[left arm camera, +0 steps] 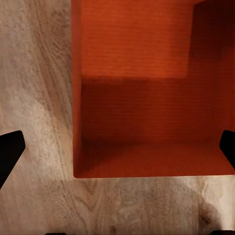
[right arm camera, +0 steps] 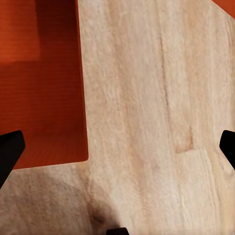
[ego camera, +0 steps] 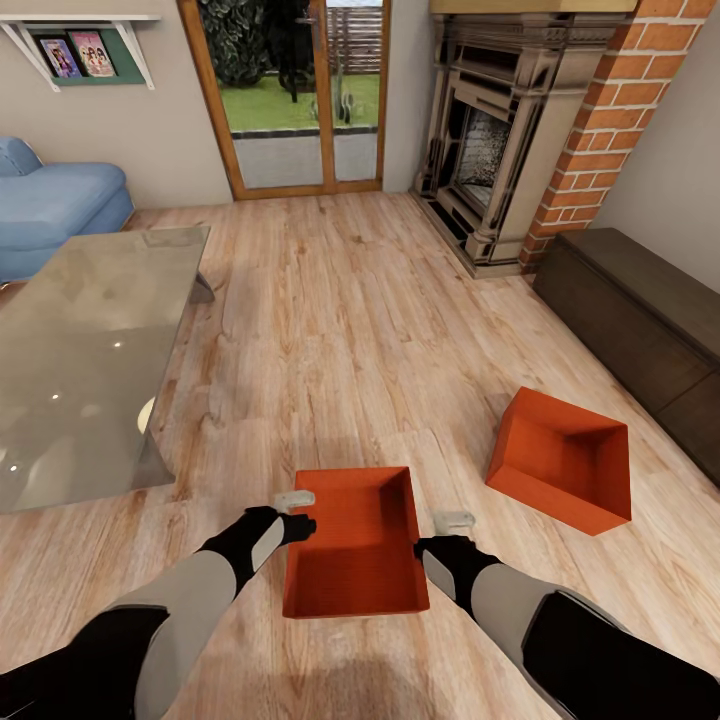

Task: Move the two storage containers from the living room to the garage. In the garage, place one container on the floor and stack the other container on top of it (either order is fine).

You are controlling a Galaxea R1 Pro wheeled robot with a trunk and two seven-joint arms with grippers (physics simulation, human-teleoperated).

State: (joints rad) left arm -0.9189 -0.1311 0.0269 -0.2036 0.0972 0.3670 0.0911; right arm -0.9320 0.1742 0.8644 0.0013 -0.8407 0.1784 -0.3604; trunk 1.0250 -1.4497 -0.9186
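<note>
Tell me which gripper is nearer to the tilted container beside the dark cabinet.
Right. The right gripper hangs nearer the tilted container; the left gripper is across the other container.

A big see-through glass table (ego camera: pixel 85 350) stands on the light wood plank floor (ego camera: pixel 340 300), and a soft blue sofa (ego camera: pixel 50 200) sits behind it by the wall. A white wall shelf (ego camera: pixel 85 45) with two bright picture books hangs above the sofa, next to a wood-framed glass door (ego camera: pixel 290 100) that looks out on green grass. On the other side are a beige stone fireplace (ego camera: pixel 490 140) with a red brick chimney (ego camera: pixel 600 130) and a long, low dark brown cabinet (ego camera: pixel 640 320).
</note>
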